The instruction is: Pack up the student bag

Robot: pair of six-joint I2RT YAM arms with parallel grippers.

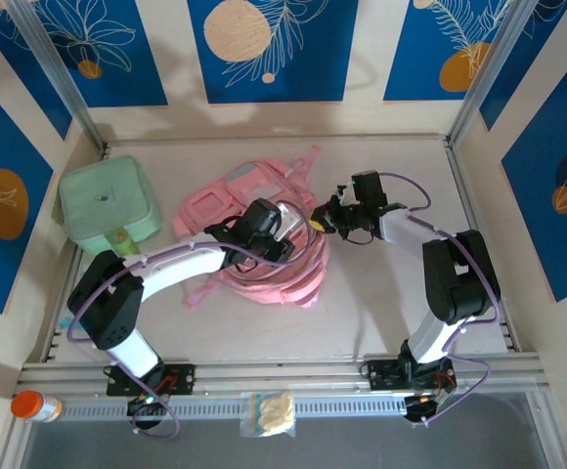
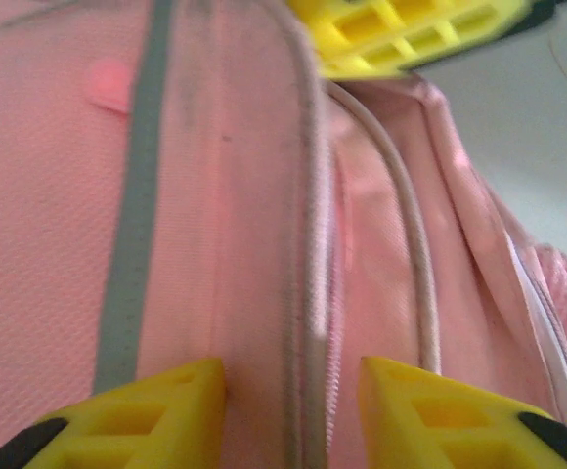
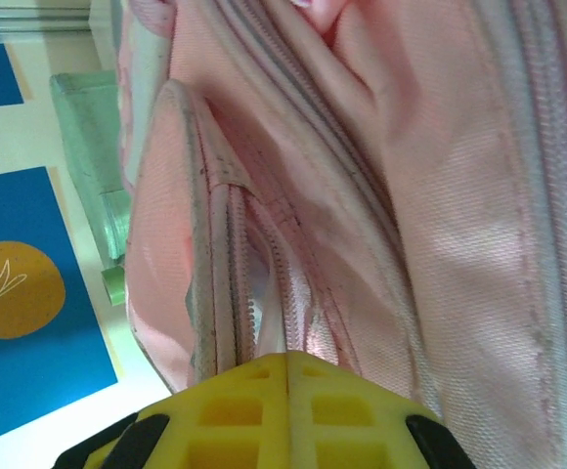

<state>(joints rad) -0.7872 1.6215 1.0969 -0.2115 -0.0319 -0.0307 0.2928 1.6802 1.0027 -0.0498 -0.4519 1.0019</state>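
**Desk:** Start with the left hand. What do you have?

**Operator:** My left gripper (image 2: pixel 291 373) is released. Its two yellow fingertips (image 2: pixel 166 401) stand parted against the large soft pink fabric backpack (image 1: pixel 215 207), one on each side of a pale piped seam (image 2: pixel 303 244) that runs up the cloth. A grey stripe (image 2: pixel 132 215) runs alongside, to the left of that seam.

**Desk:** And the right?

**Operator:** My right gripper (image 3: pixel 288 363) is clenched. Its yellow fingers are pressed flat together on the backpack's open edge, and I can see the zip (image 3: pixel 254 293) running straight down into the join between them. On the left wrist camera, those same yellow fingers sit at the top of the seam, touching the fabric.

**Desk:** Where does the bag lie?

**Operator:** It's around the middle of the pale tabletop (image 1: pixel 391 303), lying flat and rumpled. Its paler front pocket panels face the far left, and loose pink straps (image 1: pixel 264 288) stick out at the far right and near left. My left arm reaches over it from the near left, and my right arm meets it at its right edge.

**Desk:** Anything around it?

**Operator:** A mint-green square lidded case (image 1: pixel 108 205) sits at the far left of the table, near the backpack, with a strip of tabletop between them. On the front rail, a small orange-capped bottle (image 1: pixel 34 404) lies beside the left base. A small clear packet (image 1: pixel 269 412) rests between the two bases.
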